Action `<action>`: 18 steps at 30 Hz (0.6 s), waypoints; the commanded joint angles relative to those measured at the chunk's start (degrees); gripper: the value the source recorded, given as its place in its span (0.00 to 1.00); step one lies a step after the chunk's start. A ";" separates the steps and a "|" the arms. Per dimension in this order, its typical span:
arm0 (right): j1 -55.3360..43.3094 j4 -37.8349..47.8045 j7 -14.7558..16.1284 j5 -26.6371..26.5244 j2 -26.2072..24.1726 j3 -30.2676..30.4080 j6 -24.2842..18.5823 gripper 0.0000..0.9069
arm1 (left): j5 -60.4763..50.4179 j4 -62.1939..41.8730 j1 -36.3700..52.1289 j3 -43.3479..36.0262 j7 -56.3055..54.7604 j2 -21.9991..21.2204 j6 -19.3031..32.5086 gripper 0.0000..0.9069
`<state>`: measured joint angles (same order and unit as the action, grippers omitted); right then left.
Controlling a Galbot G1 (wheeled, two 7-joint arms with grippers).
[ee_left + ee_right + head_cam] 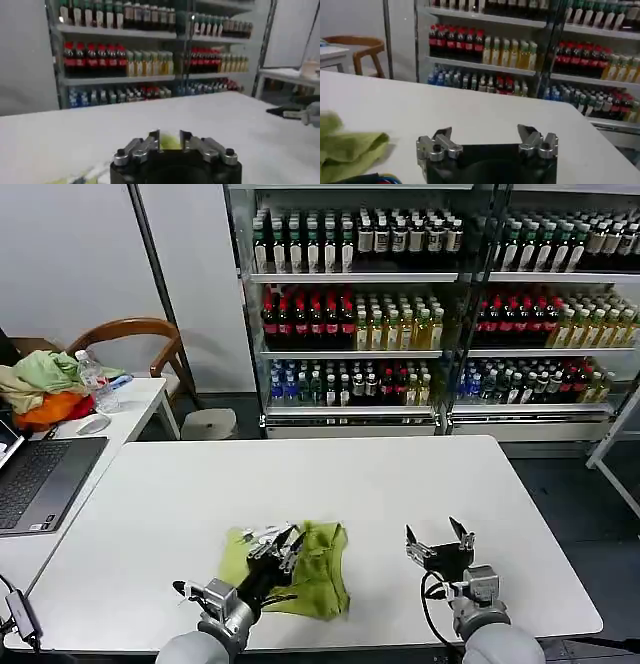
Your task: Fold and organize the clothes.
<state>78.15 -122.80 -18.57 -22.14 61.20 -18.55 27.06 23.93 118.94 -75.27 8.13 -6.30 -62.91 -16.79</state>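
Cloth of the shirt (315, 569) is pinched low in frame centre by the left gripper (283, 546) for folding on the desk (330, 484), while the right gripper (440, 546), fingers apart, is held clear beside it.

The lime yellow-green T-shirt (318, 574) lies crumpled in a loose, partly folded bundle on the white counter (300, 484), close to its near edge and a little left of centre. Its cloth is bunched into soft ridges, with a paler flat part at the left and a white printed patch there.
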 commanded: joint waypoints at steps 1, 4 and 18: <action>-0.01 0.12 0.19 0.03 -0.04 -0.15 -0.16 1.00 | 6.36 3.88 -1.39 6.74 -0.40 3.08 6.37 1.00; -0.07 0.32 0.46 0.02 -0.03 -0.19 -0.29 1.00 | 8.33 2.72 -3.69 12.58 -2.18 6.16 5.44 1.00; -0.49 0.80 0.58 0.06 0.19 0.51 -0.64 1.00 | 14.03 -4.69 -6.32 13.12 -14.21 4.76 -10.81 1.00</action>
<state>77.45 -121.87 -17.99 -22.12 61.43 -17.91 26.49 33.95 117.74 -80.48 19.23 -14.92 -57.90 -20.75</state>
